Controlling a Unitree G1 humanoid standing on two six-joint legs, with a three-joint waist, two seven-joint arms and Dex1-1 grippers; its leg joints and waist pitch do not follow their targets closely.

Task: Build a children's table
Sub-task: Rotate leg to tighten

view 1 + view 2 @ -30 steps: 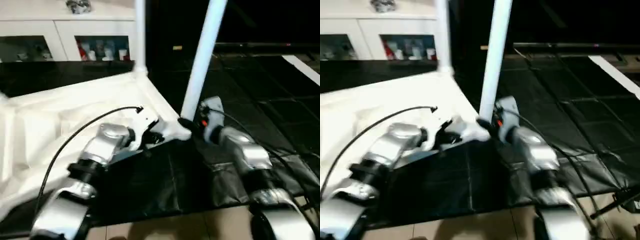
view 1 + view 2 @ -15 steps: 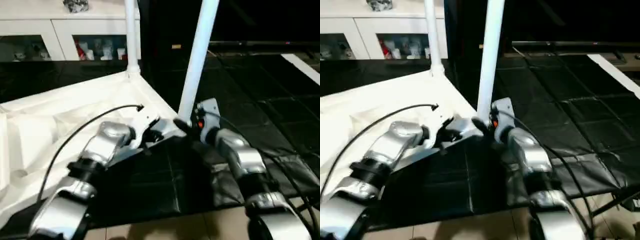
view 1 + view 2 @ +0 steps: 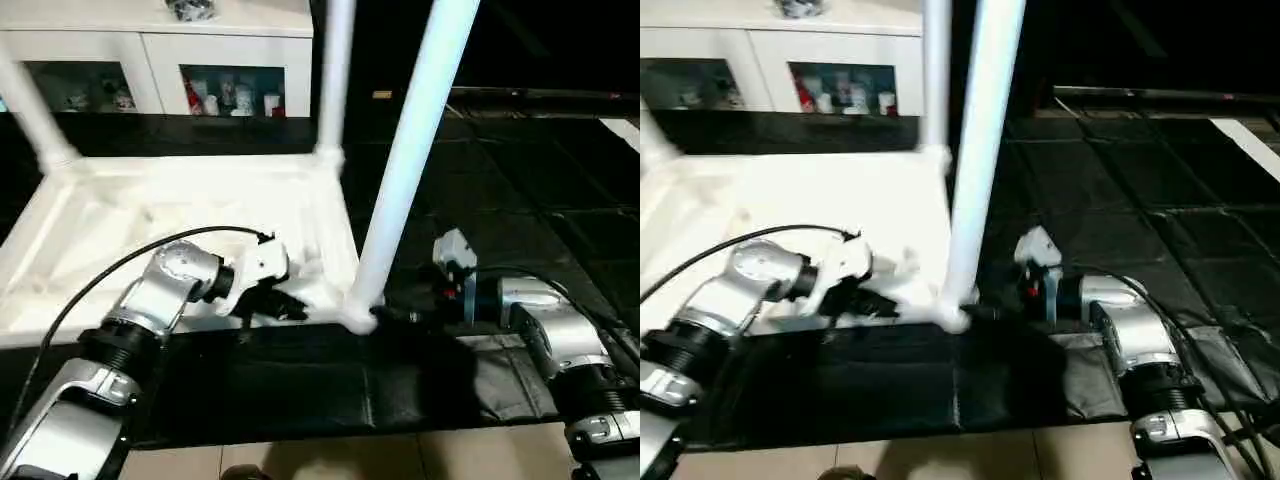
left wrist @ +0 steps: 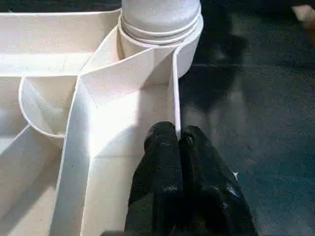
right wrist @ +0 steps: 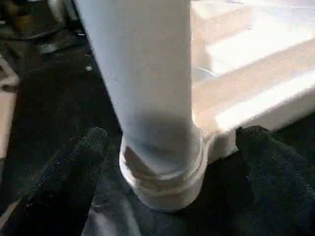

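1. The children's table (image 3: 180,215) lies upside down on the black mat (image 3: 330,385), legs up
2. Near corner leg (image 3: 415,160) stands in its socket
3. Right gripper (image 5: 170,162): fingers wide, straddling the leg base; regrip low, twist squarely
4. Left gripper (image 4: 179,152): fingers pinched on the rim wall; steady it

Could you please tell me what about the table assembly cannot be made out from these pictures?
- Leg tops: cut off by the head views' upper edge.
- How deep the near leg sits in its corner socket: hidden inside the socket, right wrist view.
- Near-left corner of the tabletop: cut off by the head views' left edge.
- Cabinet contents: too small.
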